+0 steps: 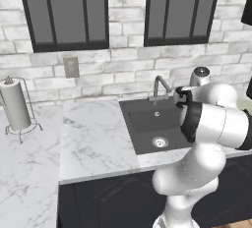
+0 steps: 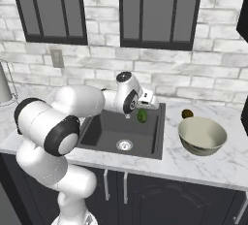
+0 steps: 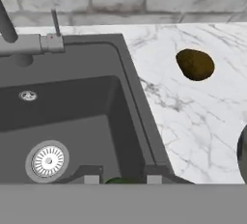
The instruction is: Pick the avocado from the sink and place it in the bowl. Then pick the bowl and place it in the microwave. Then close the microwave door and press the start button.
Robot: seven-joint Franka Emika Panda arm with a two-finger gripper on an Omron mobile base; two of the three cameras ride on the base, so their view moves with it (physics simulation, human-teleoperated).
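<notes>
Marble counter [image 2: 227,163] runs along the brick wall, pale and veined, with the dark grey sink [image 2: 99,134] sunk into it. The sink's round steel drain [image 2: 124,145] sits low in the basin floor, and a curved faucet [image 1: 160,85] rises from the back rim. In the left base view a paper towel holder [image 1: 15,108] stands on the counter well off to the left. The white arm reaches across the basin, and its gripper [image 2: 143,107] hangs above the right rear part of the sink. The bowl [image 2: 202,136] stands on the counter just right of the sink, upright and pale inside. Behind the bowl, near the wall, lies a small brownish rounded fruit [image 2: 187,114], apart from the bowl's rim. The avocado [image 2: 142,116] sits between the fingers, raised clear of the basin floor, over the sink's right side; in the hand view its green top [image 3: 120,181] peeks up between the two finger tips. The jaws stand narrowly apart, closed against the avocado on both sides.
</notes>
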